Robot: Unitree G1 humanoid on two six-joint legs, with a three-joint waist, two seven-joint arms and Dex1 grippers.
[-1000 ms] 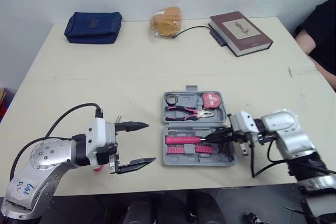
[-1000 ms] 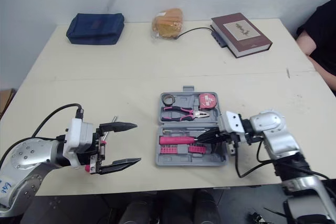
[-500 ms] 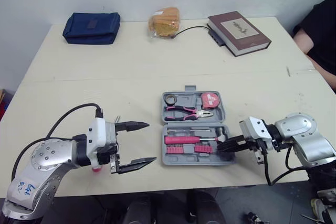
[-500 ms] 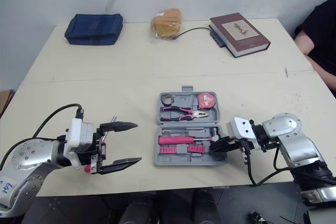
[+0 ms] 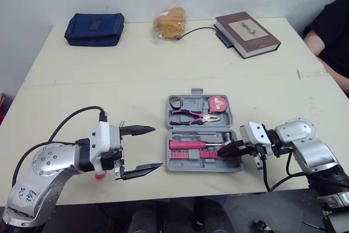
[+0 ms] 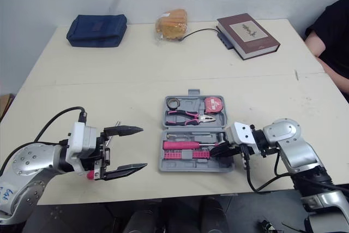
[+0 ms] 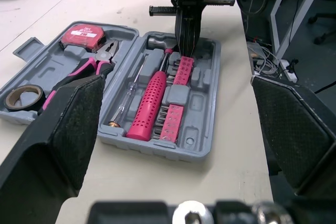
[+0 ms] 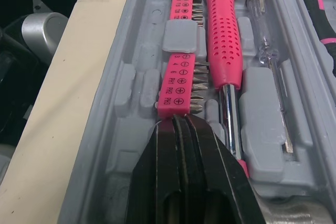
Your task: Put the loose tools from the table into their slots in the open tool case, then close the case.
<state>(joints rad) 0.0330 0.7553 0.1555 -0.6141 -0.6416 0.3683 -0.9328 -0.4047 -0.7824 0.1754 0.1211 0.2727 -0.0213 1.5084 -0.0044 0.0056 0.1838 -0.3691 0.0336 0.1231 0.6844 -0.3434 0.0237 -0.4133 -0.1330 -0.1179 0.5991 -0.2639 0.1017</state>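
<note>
The open tool case (image 5: 202,168) lay near the front middle of the desk (image 5: 109,96), its two grey halves flat. The far half held a roll of tape (image 5: 177,102), pink-handled pliers (image 5: 191,115) and a red tape measure (image 5: 218,102). The near half held a pink-handled hammer, a clear tester screwdriver (image 8: 270,61) and two pink bit holders (image 8: 177,85).

The right end effector (image 5: 222,153) reached in from the case's 3 o'clock side, its black fingers pressed together with nothing between them. Their tips were low in the near half, at the end of the nearer bit holder; whether they touched it could not be told.

The left end effector (image 5: 155,147) hovered over a loose pink-handled tool at 9 o'clock from the case, apart from it, with its fingers spread wide and holding nothing.

Well beyond the case, a navy pouch (image 5: 94,29) lay at 11 o'clock, a bagged bun (image 5: 170,23) at 12 and a brown book (image 5: 247,34) at 1. A person's arm (image 5: 327,47) showed at the desk's edge at 2 o'clock.
</note>
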